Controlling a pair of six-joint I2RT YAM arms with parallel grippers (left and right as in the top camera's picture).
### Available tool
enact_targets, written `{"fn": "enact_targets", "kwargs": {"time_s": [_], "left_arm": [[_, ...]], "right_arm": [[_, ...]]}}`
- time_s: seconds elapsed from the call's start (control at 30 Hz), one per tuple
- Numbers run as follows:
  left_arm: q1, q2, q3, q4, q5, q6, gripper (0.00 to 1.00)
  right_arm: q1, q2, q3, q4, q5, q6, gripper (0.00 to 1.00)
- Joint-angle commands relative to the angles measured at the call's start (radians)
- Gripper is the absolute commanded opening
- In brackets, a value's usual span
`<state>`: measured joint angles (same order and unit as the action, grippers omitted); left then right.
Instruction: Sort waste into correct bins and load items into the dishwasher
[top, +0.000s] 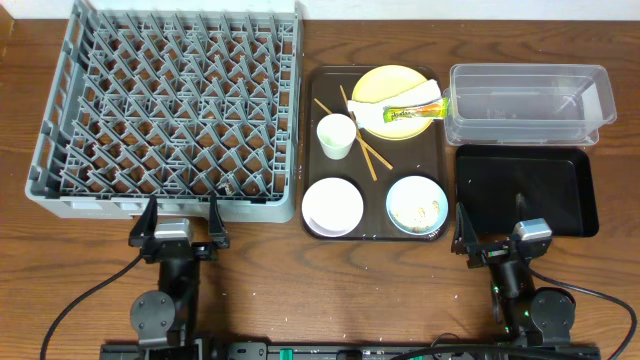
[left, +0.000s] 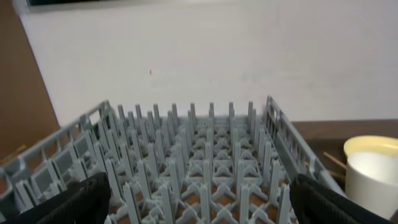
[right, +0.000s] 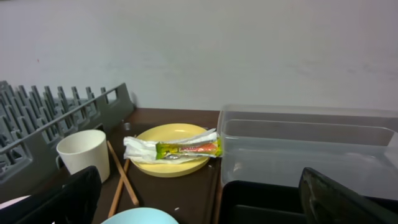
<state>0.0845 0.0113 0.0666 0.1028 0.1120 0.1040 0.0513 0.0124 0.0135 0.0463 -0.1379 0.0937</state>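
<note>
Fingers (left: 74, 202) apart, left gripper (top: 181, 202) at dish rack (top: 60, 204) rim, right gripper (top: 491, 208) at black tray (top: 560, 190) rim.

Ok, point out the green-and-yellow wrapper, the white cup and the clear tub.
green-and-yellow wrapper (right: 188, 150): right wrist view, middle of its printed band.
white cup (top: 336, 134): overhead view, inside its open mouth.
clear tub (top: 520, 105): overhead view, its bare floor.

L claw (top: 181, 203): rack (top: 170, 110) wall right ahead, free over rim | R claw (top: 490, 225): low black tray (top: 540, 190) ahead, free above it; tub (top: 525, 100) behind tray; blue bowl (top: 415, 205) front-left
</note>
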Motion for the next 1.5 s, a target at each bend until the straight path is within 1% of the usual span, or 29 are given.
{"fn": "enact_targets", "kwargs": {"time_s": [0.0, 0.07, 0.1, 0.23, 0.33, 0.43, 0.57, 0.77, 0.87, 0.97, 1.0, 1.07, 1.2, 1.23, 1.43, 1.47], "left_arm": [[0.005, 0.020, 0.080, -0.017, -0.011, -0.013, 0.93], [0.005, 0.040, 0.128, -0.068, -0.012, -0.026, 0.93], [0.005, 0.065, 0.180, -0.109, -0.012, -0.028, 0.93], [0.005, 0.136, 0.284, -0.152, -0.012, -0.027, 0.93], [0.005, 0.206, 0.375, -0.199, -0.012, -0.027, 0.93], [0.005, 0.285, 0.467, -0.262, -0.011, -0.027, 0.93], [0.005, 0.380, 0.589, -0.367, -0.011, -0.027, 0.93], [0.005, 0.498, 0.770, -0.528, -0.012, -0.027, 0.93], [0.005, 0.530, 0.809, -0.563, -0.012, -0.027, 0.93], [0.005, 0.547, 0.811, -0.570, -0.013, -0.027, 0.93], [0.005, 0.555, 0.811, -0.574, -0.016, -0.027, 0.93], [0.005, 0.565, 0.810, -0.577, -0.017, -0.027, 0.93], [0.005, 0.574, 0.810, -0.592, -0.017, -0.027, 0.93], [0.005, 0.575, 0.810, -0.611, -0.017, -0.027, 0.93], [0.005, 0.575, 0.810, -0.738, -0.017, -0.027, 0.93], [0.005, 0.575, 0.810, -0.780, -0.016, -0.027, 0.93]], "right_arm": [[0.010, -0.006, 0.055, 0.006, -0.008, -0.013, 0.99], [0.010, -0.006, 0.075, 0.007, -0.008, -0.014, 0.99], [0.010, -0.006, 0.101, 0.006, -0.004, -0.013, 0.99], [0.010, 0.005, 0.153, 0.006, 0.004, -0.013, 0.99], [0.008, 0.043, 0.195, 0.007, 0.006, -0.013, 0.99], [0.008, 0.120, 0.254, 0.007, 0.005, -0.013, 0.99], [0.008, 0.261, 0.354, 0.007, -0.014, -0.014, 0.99], [0.008, 0.546, 0.536, 0.006, -0.097, -0.014, 0.99], [0.008, 0.708, 0.644, 0.002, -0.158, -0.013, 0.99], [0.009, 0.876, 0.773, -0.032, -0.228, -0.013, 0.99], [0.009, 0.970, 0.854, -0.066, -0.260, -0.013, 0.99], [0.010, 1.103, 0.985, -0.146, -0.298, -0.013, 0.99], [0.034, 1.317, 1.228, -0.336, -0.315, -0.014, 0.99], [0.051, 1.404, 1.332, -0.418, -0.315, -0.013, 0.99], [0.128, 1.684, 1.651, -0.686, -0.275, -0.013, 0.99], [0.150, 1.762, 1.733, -0.773, -0.249, -0.014, 0.99]]}}
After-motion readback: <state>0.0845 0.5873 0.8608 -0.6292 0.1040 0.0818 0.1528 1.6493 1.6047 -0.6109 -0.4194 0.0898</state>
